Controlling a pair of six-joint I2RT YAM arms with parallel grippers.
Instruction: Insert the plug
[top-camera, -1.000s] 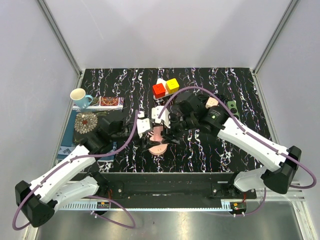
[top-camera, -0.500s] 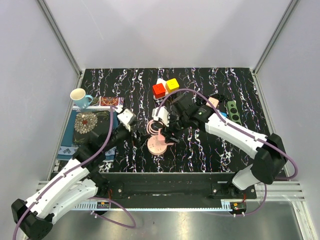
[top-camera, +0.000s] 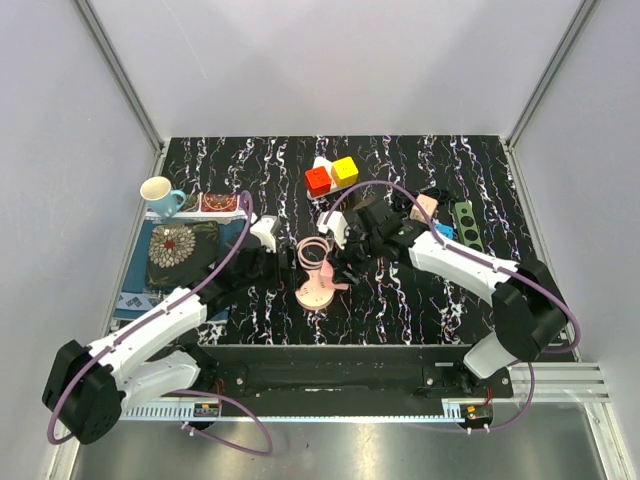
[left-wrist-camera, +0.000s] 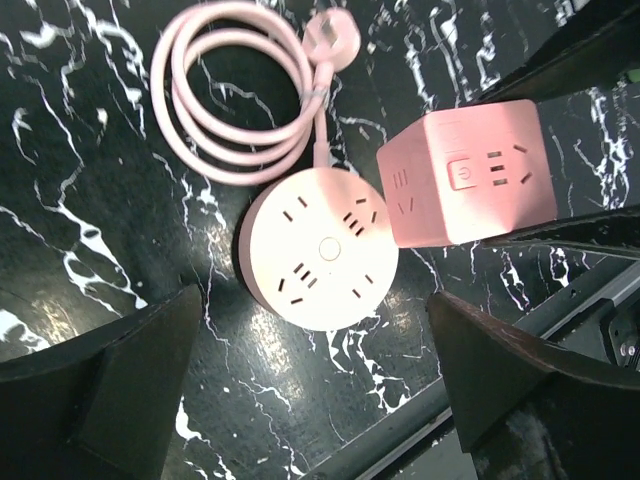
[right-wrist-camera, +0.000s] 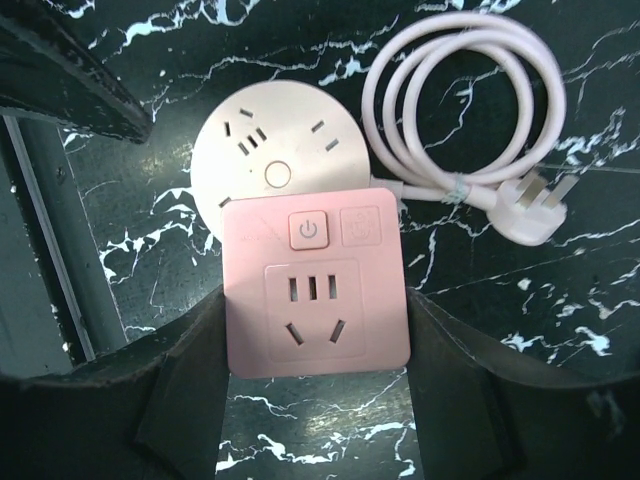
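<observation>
Currently right jaws grip the cube plug (right-wrist-camera: 315, 290) beside the round socket (right-wrist-camera: 262, 140); left jaws gape open. Misaligned pins could shove the unheld socket sideways.

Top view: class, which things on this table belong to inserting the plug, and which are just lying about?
Job: pink cube adapter, round pink socket hub, its coiled cable, right hand gripping the adapter.
Lying about: red block, yellow block, mug, patterned mat, green holder.
</observation>
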